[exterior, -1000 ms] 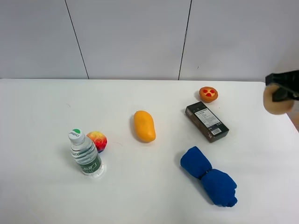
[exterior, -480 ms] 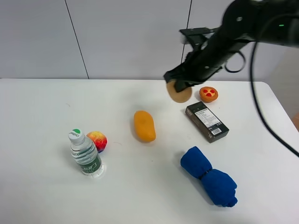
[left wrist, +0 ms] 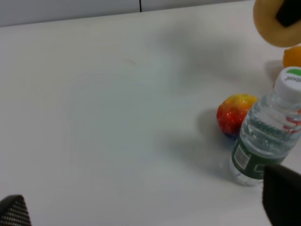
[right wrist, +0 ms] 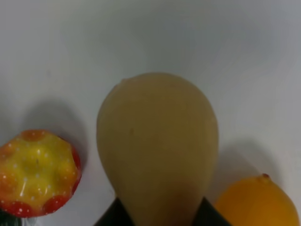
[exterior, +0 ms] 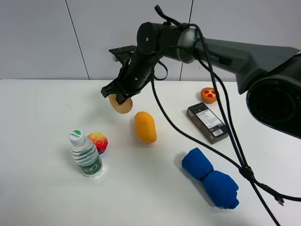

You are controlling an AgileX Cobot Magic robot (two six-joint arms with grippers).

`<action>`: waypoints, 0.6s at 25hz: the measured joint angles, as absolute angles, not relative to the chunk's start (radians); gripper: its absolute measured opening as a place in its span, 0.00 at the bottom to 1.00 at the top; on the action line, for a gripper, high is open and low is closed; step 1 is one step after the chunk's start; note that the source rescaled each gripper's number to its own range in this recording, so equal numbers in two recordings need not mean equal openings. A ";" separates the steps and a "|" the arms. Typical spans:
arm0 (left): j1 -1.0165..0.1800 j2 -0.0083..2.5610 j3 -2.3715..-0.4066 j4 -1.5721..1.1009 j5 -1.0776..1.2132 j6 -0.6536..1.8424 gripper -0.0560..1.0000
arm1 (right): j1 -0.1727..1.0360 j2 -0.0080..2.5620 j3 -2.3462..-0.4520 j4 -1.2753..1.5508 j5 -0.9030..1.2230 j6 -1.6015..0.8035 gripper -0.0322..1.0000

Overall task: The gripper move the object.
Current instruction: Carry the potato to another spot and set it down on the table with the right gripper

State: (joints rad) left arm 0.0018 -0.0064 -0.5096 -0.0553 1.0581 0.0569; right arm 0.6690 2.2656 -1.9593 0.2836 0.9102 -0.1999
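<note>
My right gripper [exterior: 119, 97] is shut on the tan potato [exterior: 122, 105] and holds it in the air, above the table just left of and behind the orange-yellow mango [exterior: 145, 126]. In the right wrist view the potato [right wrist: 157, 141] fills the middle between the black fingertips [right wrist: 111, 217], above the table between the peach [right wrist: 37, 172] and the mango [right wrist: 256, 202]. The left wrist view also shows the potato [left wrist: 277, 23]. My left gripper [left wrist: 146, 208] is open and empty, high over the table's left side; it is out of the exterior high view.
A water bottle [exterior: 85, 155] stands at the front left with a red-yellow peach [exterior: 98, 142] beside it. A black box [exterior: 208, 122], a small fruit tart [exterior: 209, 94] and a blue cloth bundle [exterior: 210, 178] lie on the right. Black cables trail from the right arm.
My right arm has swept from the table's right edge leftward across the table with the potato in it, to left of the mango. The other things have not moved.
</note>
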 joint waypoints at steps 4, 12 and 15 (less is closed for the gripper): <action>0.002 -0.006 -0.510 -0.055 1.058 0.057 1.00 | 0.676 2.296 -1.964 0.290 0.940 -0.197 0.03; 0.002 -0.006 -0.510 -0.055 1.058 0.057 1.00 | 0.688 2.335 -1.967 0.291 0.977 -0.152 0.03; 0.002 -0.006 -0.510 -0.055 1.058 0.057 1.00 | 0.691 2.351 -1.967 0.293 0.978 -0.147 0.05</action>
